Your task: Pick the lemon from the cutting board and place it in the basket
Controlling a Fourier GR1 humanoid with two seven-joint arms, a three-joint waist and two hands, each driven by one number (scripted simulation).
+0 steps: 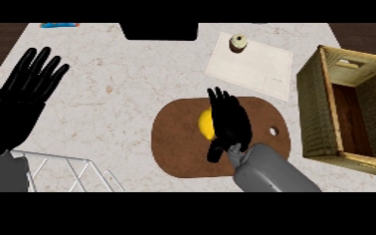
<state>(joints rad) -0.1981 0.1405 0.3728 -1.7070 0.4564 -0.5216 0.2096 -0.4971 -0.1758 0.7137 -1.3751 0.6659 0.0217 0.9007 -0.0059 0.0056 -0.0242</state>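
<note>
I have the right hand (229,122) over the lemon (206,122) on the board (176,144), fingers straight and together, not curled round it, while the left hand (29,87) rests spread, basket (314,104) waiting alongside.

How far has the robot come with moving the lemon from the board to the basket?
Done: the right hand has reached the brown oval cutting board and lies over the yellow lemon. In hand: closing on the lemon; a grip cannot be confirmed. Left: lifting it and carrying it right to the woven rectangular basket. The left hand rests open at the left edge.
</note>
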